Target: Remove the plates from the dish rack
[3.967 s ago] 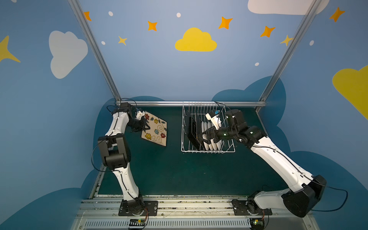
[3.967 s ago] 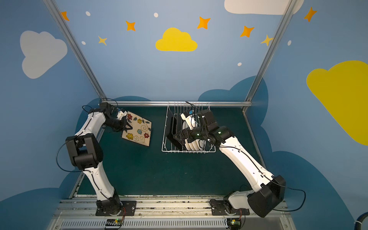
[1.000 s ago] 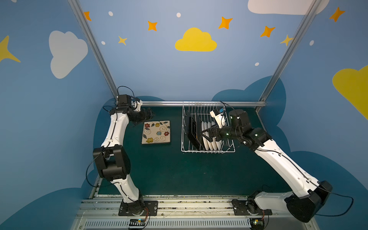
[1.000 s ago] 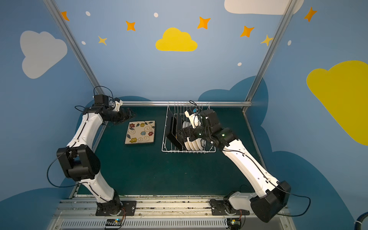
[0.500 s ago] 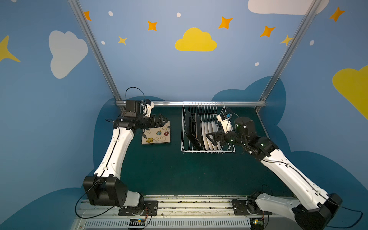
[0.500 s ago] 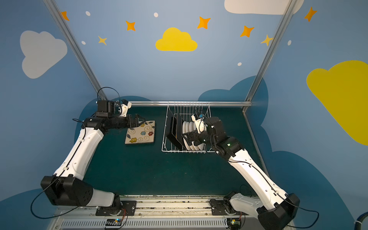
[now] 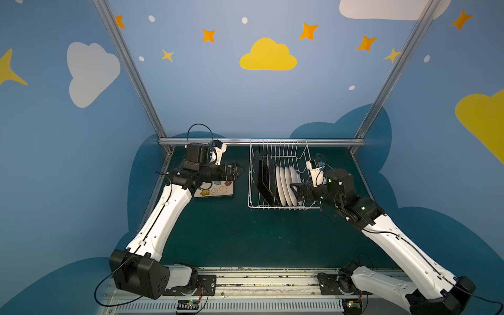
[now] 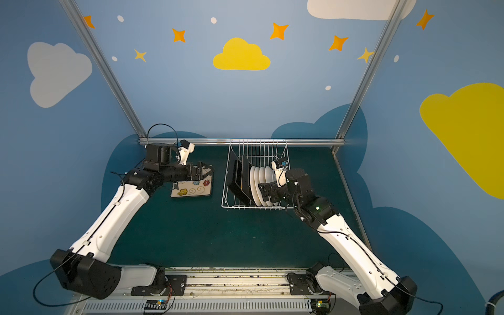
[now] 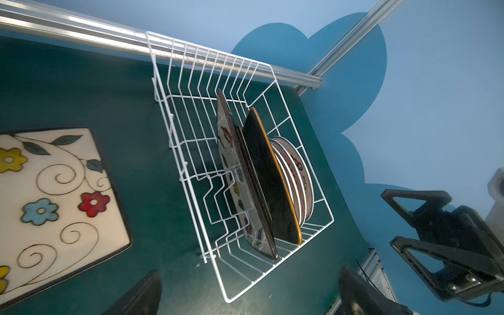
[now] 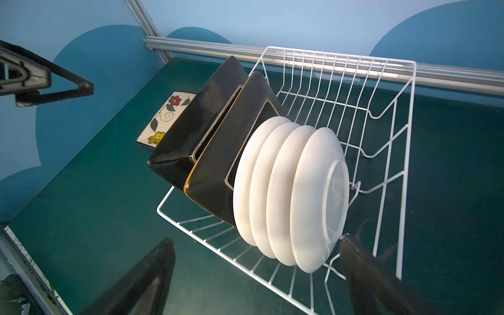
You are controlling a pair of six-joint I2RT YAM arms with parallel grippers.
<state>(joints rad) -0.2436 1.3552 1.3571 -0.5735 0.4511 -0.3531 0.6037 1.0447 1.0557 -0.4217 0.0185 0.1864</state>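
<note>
The dish rack (image 7: 281, 152) stands on the green worktop (image 7: 245, 234) against the back rail, right of centre in both top views. Inside it, black-backed square plates (image 10: 207, 131) lean on edge; the left wrist view seems to show two. Four round white plates (image 10: 286, 191) stand packed together just beside them, on the right arm's side. One more patterned plate (image 7: 215, 189) lies flat and face up on the worktop, left of the rack and apart from it.

The left gripper (image 7: 237, 170) hovers above the back part of that plate and points toward the rack, its fingers (image 9: 136, 294) apart and empty. The right gripper (image 7: 296, 194) is at the rack's right side, close beside the outermost round plate. Its fingers (image 10: 376, 275) are spread wide with nothing between them. Whether one touches that plate's rim is unclear.
</note>
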